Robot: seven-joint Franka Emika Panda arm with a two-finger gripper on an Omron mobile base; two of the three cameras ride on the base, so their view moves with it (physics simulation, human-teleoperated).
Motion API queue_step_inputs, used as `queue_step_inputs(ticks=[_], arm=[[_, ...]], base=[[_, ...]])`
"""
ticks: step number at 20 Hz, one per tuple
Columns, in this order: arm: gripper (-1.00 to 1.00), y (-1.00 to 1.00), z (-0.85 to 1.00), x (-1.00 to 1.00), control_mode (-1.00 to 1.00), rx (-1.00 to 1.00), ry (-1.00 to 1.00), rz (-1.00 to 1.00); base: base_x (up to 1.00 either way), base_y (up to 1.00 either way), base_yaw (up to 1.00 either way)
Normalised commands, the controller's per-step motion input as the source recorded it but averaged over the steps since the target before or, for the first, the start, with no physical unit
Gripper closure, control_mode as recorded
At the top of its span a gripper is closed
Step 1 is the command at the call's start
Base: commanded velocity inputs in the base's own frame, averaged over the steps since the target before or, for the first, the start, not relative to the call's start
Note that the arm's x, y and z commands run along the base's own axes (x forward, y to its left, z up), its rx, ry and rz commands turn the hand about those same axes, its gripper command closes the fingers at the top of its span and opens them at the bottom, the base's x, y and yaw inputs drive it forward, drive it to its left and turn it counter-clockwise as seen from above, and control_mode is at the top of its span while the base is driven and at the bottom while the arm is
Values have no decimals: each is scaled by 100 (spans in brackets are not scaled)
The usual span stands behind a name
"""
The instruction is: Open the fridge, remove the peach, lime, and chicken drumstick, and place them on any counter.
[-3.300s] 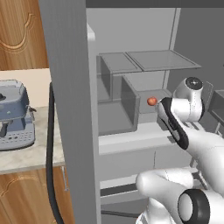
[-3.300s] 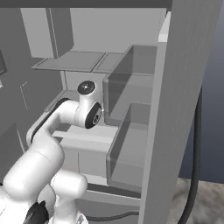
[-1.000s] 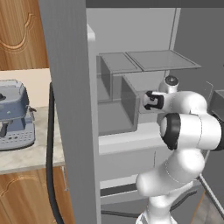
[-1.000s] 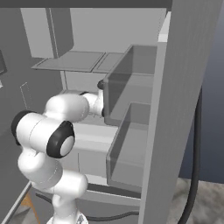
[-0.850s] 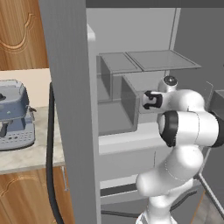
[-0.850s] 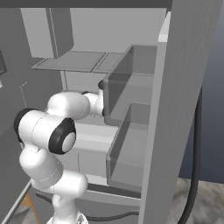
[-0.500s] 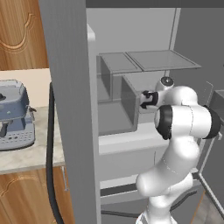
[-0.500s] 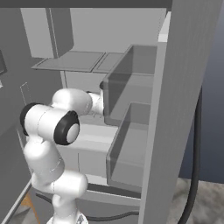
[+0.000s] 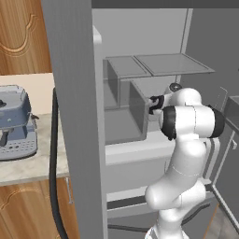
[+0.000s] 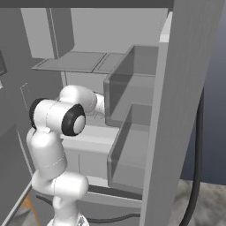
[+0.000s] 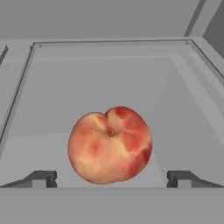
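Gripper (image 11: pixel 109 178) open, tips either side of peach (image 11: pixel 110 145), on shelf inside fridge (image 9: pixel 74 93).

The white Franka arm with dark joints (image 9: pixel 186 140) comes up from the base, stacks into a fat elbow at about chest height, then folds forward so the forearm runs pretty much level into the fridge. From the left base view the big dark-ringed joint faces the camera and the wrist tucks in just behind it. The dark two-finger gripper (image 9: pixel 154 103) pokes out to the left of the wrist, pointing horizontally. From the right base view the arm (image 10: pixel 57 132) bends the same way, hand end hidden past the white wrist. In the hand view the two small dark finger tips (image 11: pixel 41 178) sit far apart, so the jaws are wide open, holding nothing.
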Motion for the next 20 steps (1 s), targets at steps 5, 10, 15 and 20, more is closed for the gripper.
queue_step_inputs(ticks=[5, 10, 15, 20], arm=[[-100, -3, -15, 36, -100, 0, 3, 0], [-100, -1, -14, 15, -100, 0, 2, 0], [100, 0, -16, 0, -100, 0, 4, 0], [100, 0, 0, 0, -100, 0, 1, 0]], base=[[0, 0, 0], [0, 0, 0], [0, 0, 0], [0, 0, 0]])
